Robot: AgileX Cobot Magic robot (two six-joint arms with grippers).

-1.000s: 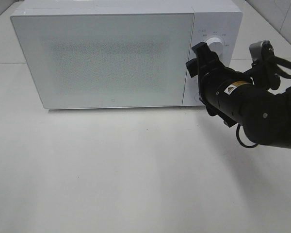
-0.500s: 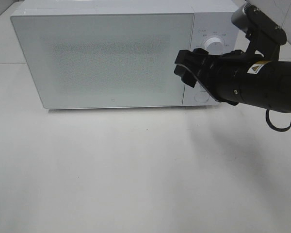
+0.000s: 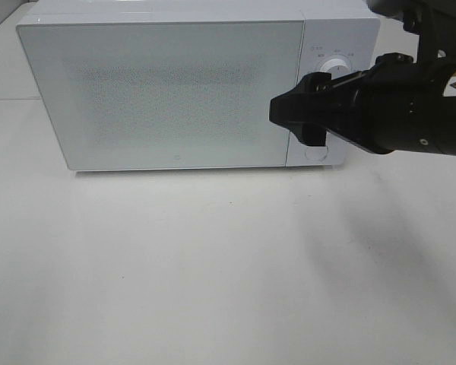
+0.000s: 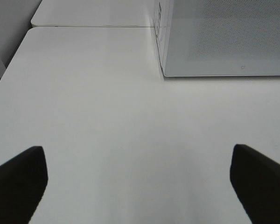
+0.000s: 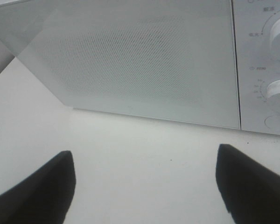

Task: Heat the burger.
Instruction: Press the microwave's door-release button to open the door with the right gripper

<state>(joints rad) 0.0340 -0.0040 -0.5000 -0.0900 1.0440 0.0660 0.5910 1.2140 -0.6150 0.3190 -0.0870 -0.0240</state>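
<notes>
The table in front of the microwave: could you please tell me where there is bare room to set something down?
The table before the microwave door is bare throughout. Only the right tool crowds the control panel.

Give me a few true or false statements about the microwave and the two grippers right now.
The microwave door is shut. True.
The right gripper holds a burger. False: its jaws are open and empty, and no burger is in view.
The left gripper is open, holding nothing. True.
The microwave's panel has no dials. False: round dials sit beside the door.
</notes>
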